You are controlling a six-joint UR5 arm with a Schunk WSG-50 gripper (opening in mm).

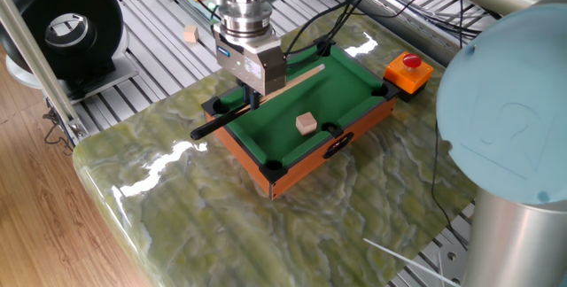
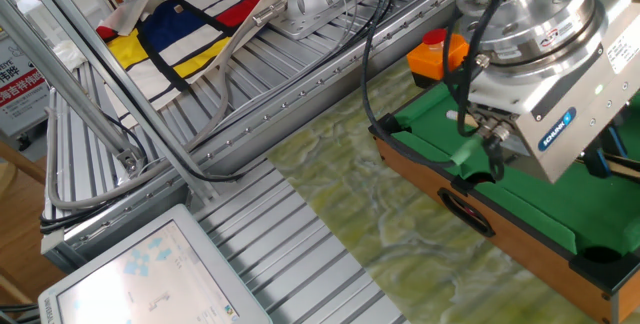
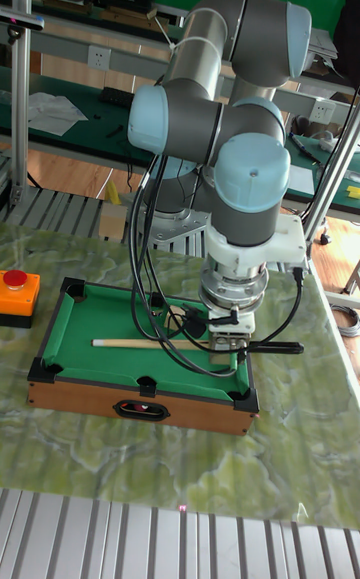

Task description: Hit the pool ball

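With the arm reaching down over the left end of the miniature pool table, the gripper stands vertical, its fingers drawn narrow and clamped on a cue stick. In the one fixed view the cue's black butt juts out past the table's corner over the green marbled tabletop, while the tan shaft lies diagonally across the green felt toward the far rail. In the tall fixed view the cue runs level along the felt, the gripper grasping it near the right end of the table, black butt projecting to the right.

A tan wooden cube rests on the felt beside a side pocket, well apart from the gripper. A red button on an orange box stands on the tabletop just beyond the table's far end.

The pool ball cannot be made out in any view; its position cannot be told. In the other fixed view the gripper hangs over the near rail and hides much of the felt
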